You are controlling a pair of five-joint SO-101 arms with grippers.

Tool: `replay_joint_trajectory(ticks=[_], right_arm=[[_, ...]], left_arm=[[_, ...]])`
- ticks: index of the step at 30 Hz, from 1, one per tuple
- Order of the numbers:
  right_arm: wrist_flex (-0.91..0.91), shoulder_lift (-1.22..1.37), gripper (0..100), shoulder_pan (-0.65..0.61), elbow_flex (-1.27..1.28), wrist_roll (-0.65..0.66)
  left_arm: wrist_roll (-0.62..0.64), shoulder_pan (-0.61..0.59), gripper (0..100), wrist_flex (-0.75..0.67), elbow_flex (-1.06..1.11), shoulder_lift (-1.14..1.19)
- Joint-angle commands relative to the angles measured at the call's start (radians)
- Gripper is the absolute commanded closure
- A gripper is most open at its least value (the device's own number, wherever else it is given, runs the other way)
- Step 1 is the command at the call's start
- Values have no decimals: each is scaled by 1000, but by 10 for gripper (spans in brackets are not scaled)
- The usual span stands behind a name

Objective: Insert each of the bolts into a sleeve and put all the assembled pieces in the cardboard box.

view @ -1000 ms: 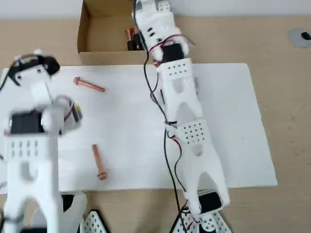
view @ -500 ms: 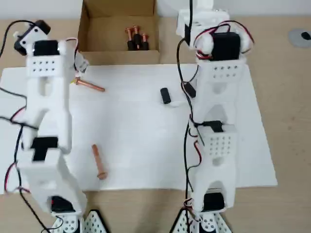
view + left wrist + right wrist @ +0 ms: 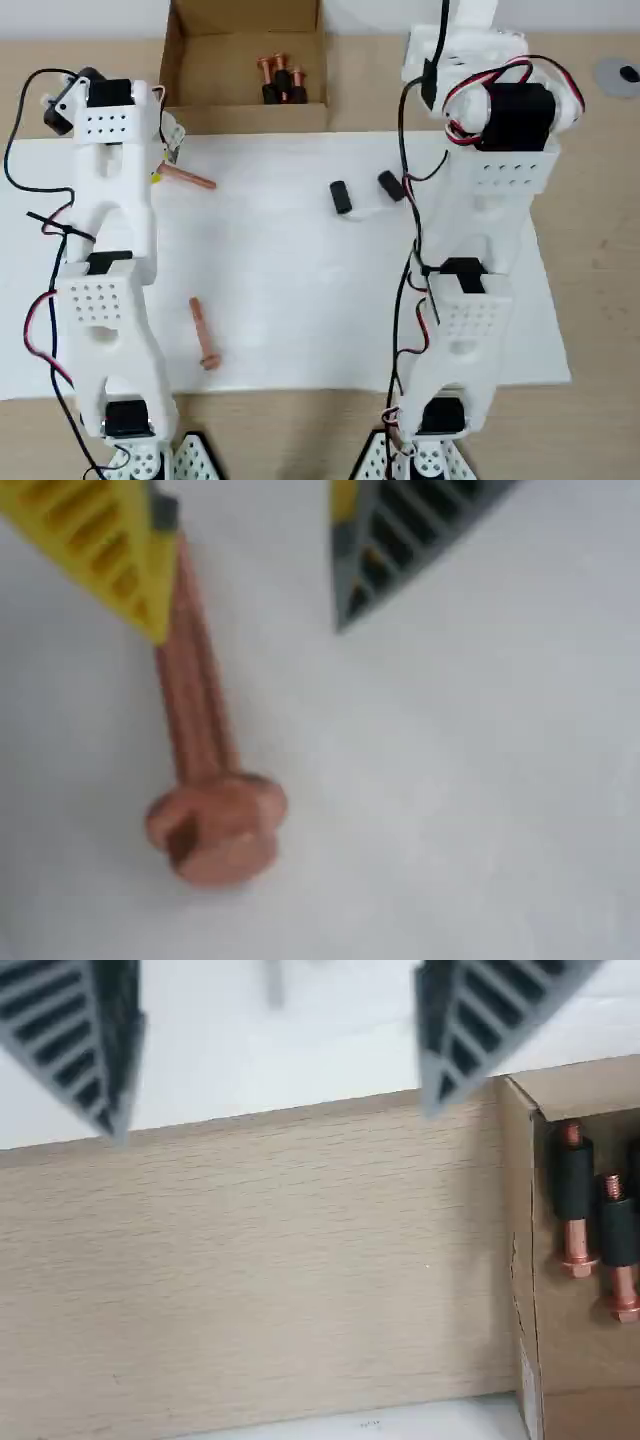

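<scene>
The left gripper (image 3: 248,628) hangs open over a copper bolt (image 3: 205,740). The bolt lies flat on the white sheet (image 3: 300,290) toward the table's far edge, on its left side, just in front of the cardboard box (image 3: 245,118). Its long axis runs roughly across the table, slightly slanted. The yellow finger (image 3: 110,550) sits over the shank and the head lies clear of it. The bolt is probably light, stiff and apt to roll. Pinching mid-shank would leave the plain end free for a sleeve (image 3: 341,197). The right gripper (image 3: 275,1120) is open and empty beside the box.
</scene>
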Motion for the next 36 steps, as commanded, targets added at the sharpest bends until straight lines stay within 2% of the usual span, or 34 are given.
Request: replay_joint_trajectory(ticks=[1,13,20,30,36], right_arm=[[15,-56,770,19,-47,-8],[15,-62,770,19,-47,-8],[15,-58,770,19,-47,-8],[15,-58,770,19,-47,-8],[15,-56,770,19,-45,-6]], left_arm=[[11,-6,878,6,-75,22],[11,-6,879,3,-199,186],[60,-2,879,9,-310,242],[97,2,880,-41,-288,291],[91,-5,997,-35,-298,348]])
